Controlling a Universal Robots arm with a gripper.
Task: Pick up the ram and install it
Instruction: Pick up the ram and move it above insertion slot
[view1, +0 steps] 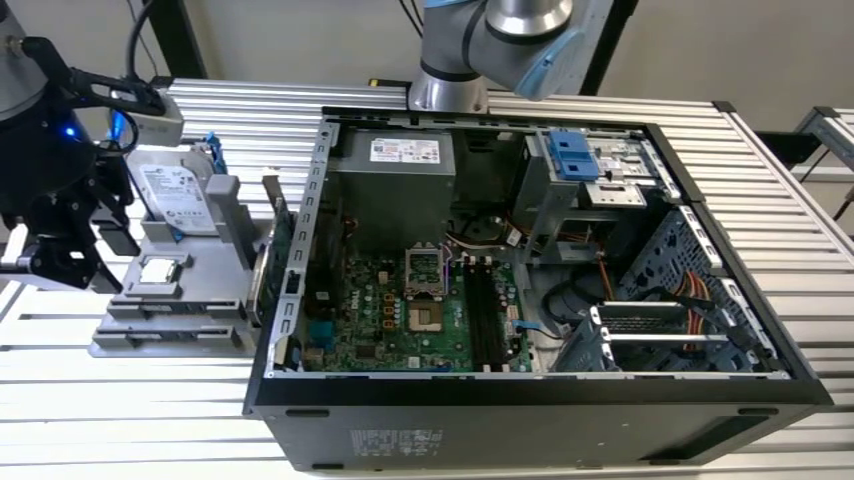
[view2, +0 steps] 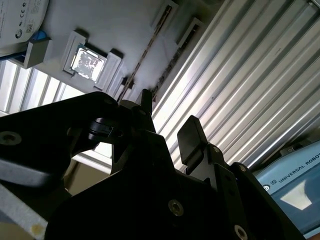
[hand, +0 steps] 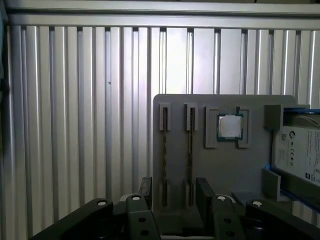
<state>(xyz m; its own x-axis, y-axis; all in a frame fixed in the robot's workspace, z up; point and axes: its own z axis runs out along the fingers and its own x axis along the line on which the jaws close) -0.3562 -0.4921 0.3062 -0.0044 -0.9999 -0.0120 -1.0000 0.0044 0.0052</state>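
Note:
The ram (hand: 165, 150) stands on edge in a slot of the grey fixture (hand: 220, 170), a thin greenish strip seen from above. A second stick like it (hand: 190, 150) stands in the slot beside it. In the second wrist view the ram (view2: 145, 50) is a thin line on the fixture (view2: 125, 25). My gripper (hand: 175, 195) hovers over the near ends of the two sticks, open and holding nothing, with one black finger (hand: 145, 190) on each side of the pair. In the exterior view the gripper (view1: 74, 270) hangs by the fixture's (view1: 174, 310) left side. The fingers (view2: 192, 137) stand apart.
A processor chip (hand: 230, 126) and a silver hard drive (hand: 300, 150) also sit on the fixture. At the exterior view's right lies the open computer case (view1: 534, 395), with its green motherboard (view1: 387, 320) and dark memory slots (view1: 481, 310). The table is ribbed aluminium (view1: 134, 420).

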